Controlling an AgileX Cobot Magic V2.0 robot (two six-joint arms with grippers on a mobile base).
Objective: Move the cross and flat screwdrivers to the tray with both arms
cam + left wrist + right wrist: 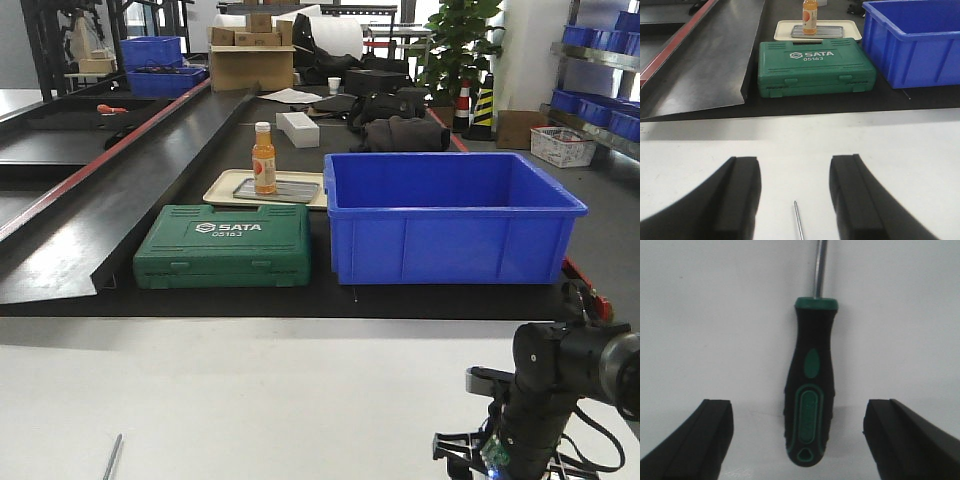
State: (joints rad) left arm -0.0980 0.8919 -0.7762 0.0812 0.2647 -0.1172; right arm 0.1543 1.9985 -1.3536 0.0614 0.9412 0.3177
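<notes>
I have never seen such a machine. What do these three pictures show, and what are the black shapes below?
This is a two-armed robot. One picture looks forward: a white table, a green tool case, a blue bin, and the right arm. The other two come from wrist cameras; the black shapes are gripper fingers. The left gripper is open near a thin steel shaft. The right gripper is open around a screwdriver. Nothing is held.

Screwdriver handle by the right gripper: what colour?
Chunky screwdriver handle is black with green inserts; right wrist view.
</notes>
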